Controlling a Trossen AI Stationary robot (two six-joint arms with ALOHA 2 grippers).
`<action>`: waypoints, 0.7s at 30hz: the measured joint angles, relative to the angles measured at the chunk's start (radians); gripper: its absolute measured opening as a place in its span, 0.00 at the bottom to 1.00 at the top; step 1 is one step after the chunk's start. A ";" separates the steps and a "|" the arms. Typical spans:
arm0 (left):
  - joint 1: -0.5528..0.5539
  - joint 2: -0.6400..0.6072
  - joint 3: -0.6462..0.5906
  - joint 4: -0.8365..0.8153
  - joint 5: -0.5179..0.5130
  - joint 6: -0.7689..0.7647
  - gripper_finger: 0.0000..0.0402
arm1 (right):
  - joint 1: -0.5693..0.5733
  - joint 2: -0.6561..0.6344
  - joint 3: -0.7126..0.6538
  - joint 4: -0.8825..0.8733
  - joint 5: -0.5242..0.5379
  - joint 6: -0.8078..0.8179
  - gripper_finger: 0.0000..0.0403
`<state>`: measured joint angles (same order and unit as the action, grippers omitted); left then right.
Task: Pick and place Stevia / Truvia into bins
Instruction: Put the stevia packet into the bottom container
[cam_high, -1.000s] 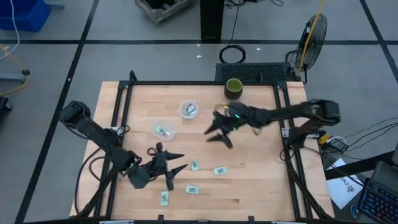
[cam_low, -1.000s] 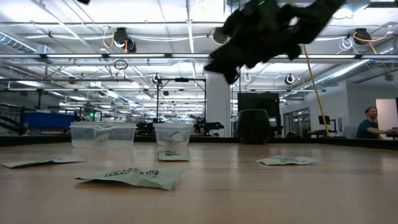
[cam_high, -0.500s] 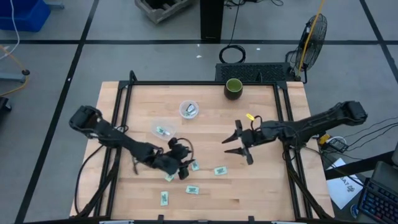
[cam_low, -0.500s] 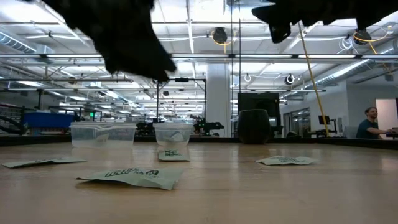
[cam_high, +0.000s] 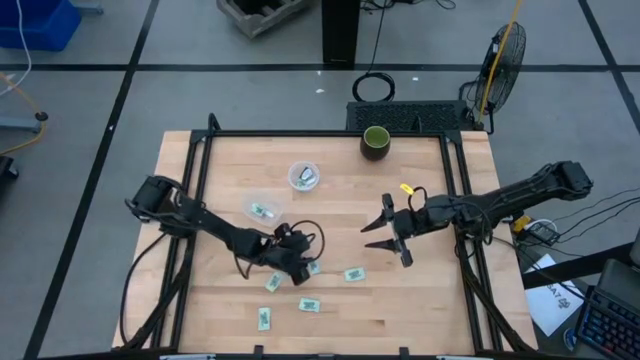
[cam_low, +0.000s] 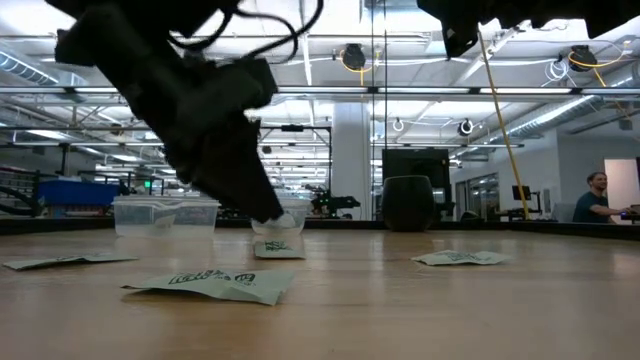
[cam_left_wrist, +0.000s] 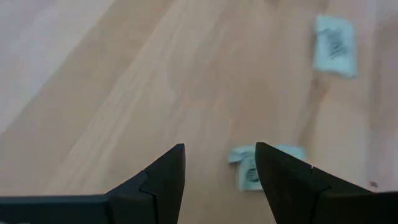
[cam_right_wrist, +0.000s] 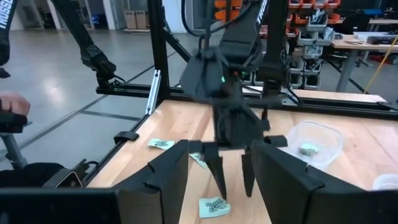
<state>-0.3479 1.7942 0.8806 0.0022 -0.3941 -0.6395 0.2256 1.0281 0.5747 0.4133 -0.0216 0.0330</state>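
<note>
Several white-and-green sachets lie flat on the table's near middle: (cam_high: 314, 267), (cam_high: 354, 273), (cam_high: 273, 284), (cam_high: 309, 305). My left gripper (cam_high: 299, 269) is open and points down just above a sachet (cam_left_wrist: 250, 169), whose edge shows beside one finger (cam_left_wrist: 283, 180). The right wrist view shows that gripper (cam_right_wrist: 231, 177) over the sachet (cam_right_wrist: 214, 206). The round cup (cam_high: 304, 176) and the clear tub (cam_high: 263, 210) each hold a sachet. My right gripper (cam_high: 373, 236) hovers open above the table, right of centre.
A dark green cup (cam_high: 376, 141) stands at the far edge. A black frame (cam_high: 200, 150) borders the table on its left, far and right sides. One more sachet (cam_high: 264, 319) lies near the near edge. A person (cam_low: 597, 195) sits far off in the room.
My left gripper has swung from the near left toward the table's middle, tipped its fingers down and dropped low over the sachets. My right gripper has drawn back from beside the round cup toward the right and near side, staying open.
</note>
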 joint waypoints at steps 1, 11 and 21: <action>0.003 0.013 0.000 0.000 0.005 -0.003 0.50 | 0.000 0.000 0.000 -0.001 0.000 0.000 0.42; 0.009 0.089 0.038 0.008 0.010 0.057 0.50 | 0.000 0.001 0.000 -0.006 0.000 0.000 0.42; 0.024 0.104 0.047 -0.065 -0.004 0.005 0.50 | 0.000 0.001 0.000 -0.008 -0.004 0.005 0.42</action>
<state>-0.3241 1.8980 0.9275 -0.0631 -0.3983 -0.6346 0.2256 1.0286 0.5751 0.4053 -0.0252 0.0381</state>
